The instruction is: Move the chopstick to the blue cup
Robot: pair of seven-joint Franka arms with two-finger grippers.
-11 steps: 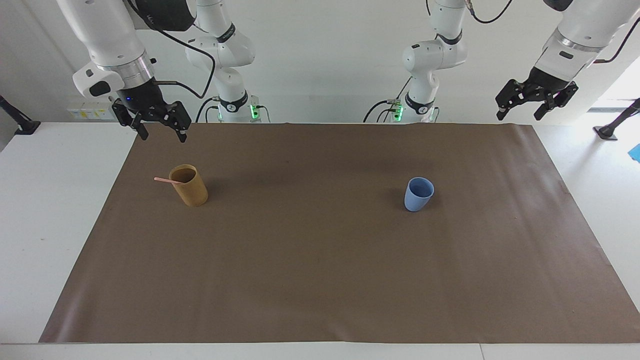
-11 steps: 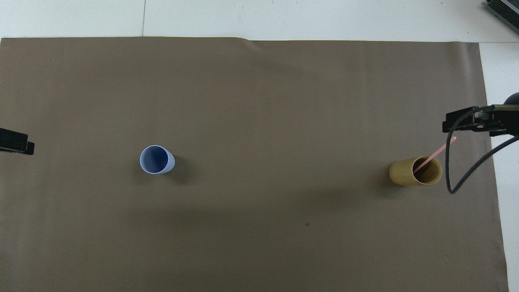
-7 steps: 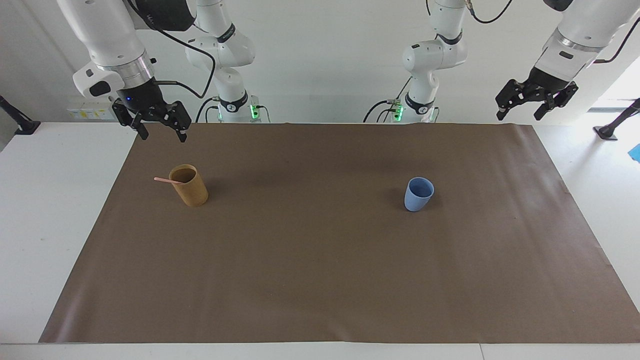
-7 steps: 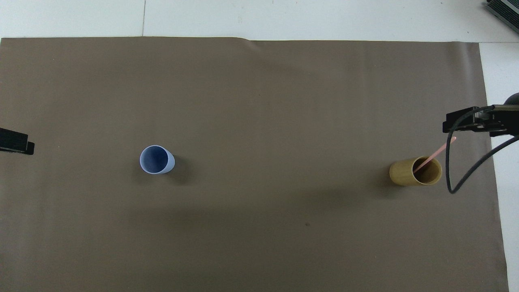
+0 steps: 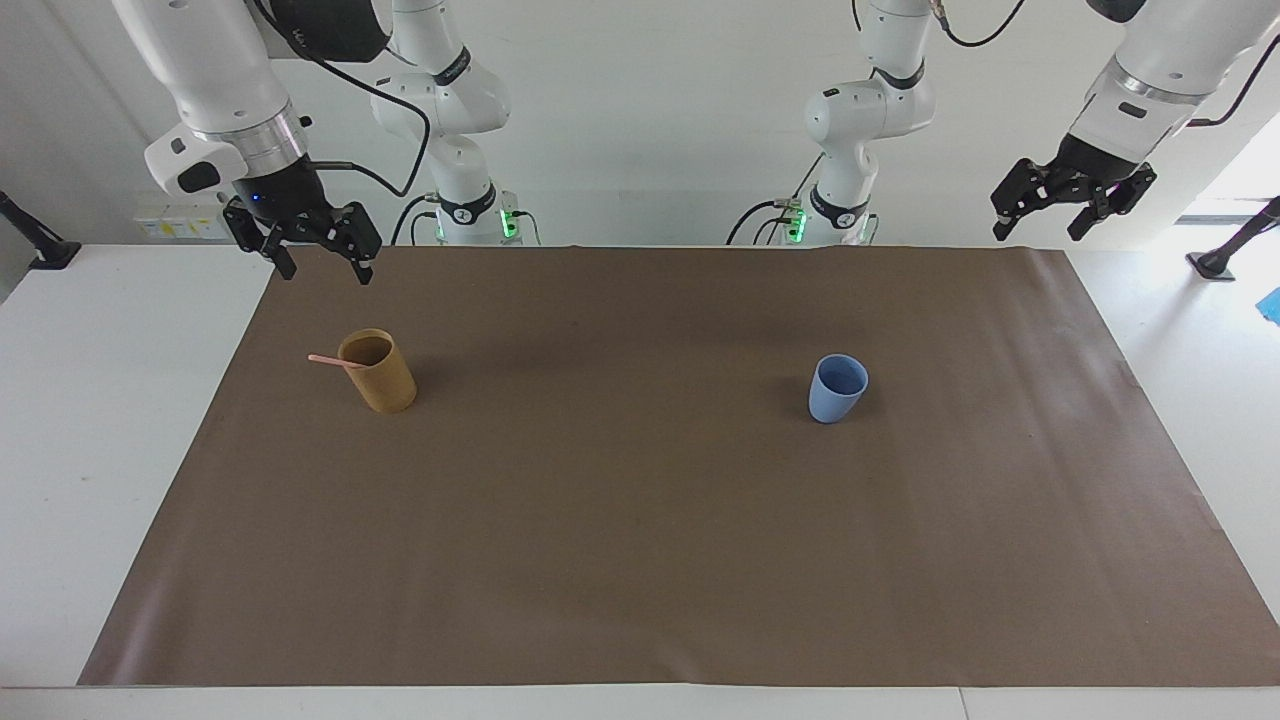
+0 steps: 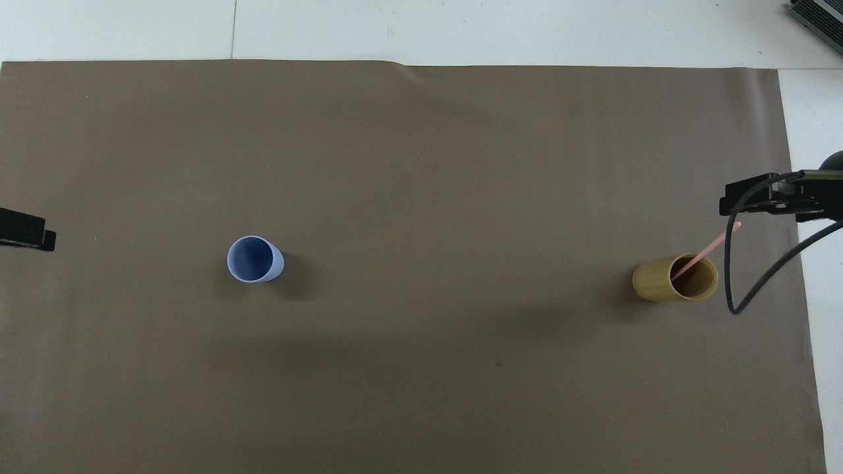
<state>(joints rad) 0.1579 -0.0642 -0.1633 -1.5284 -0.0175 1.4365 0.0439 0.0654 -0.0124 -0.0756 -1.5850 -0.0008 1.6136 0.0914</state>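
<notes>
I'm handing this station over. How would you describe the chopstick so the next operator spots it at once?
On the brown mat, find the taller tan cup toward the right arm's end. The chopstick leans inside it, a thin pale-pink stick poking over the rim; the blue cup holds nothing.

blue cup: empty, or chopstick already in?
Empty. The overhead view shows the blue cup's bare inside; the chopstick leans in the tan cup.

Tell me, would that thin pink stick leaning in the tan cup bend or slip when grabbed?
The chopstick looks straight despite leaning on the rim, so it is probably stiff. It is so thin that it may slip or twist between fingers. Tugging it sideways might tip the tall tan cup, which stands free on the brown mat.
</notes>
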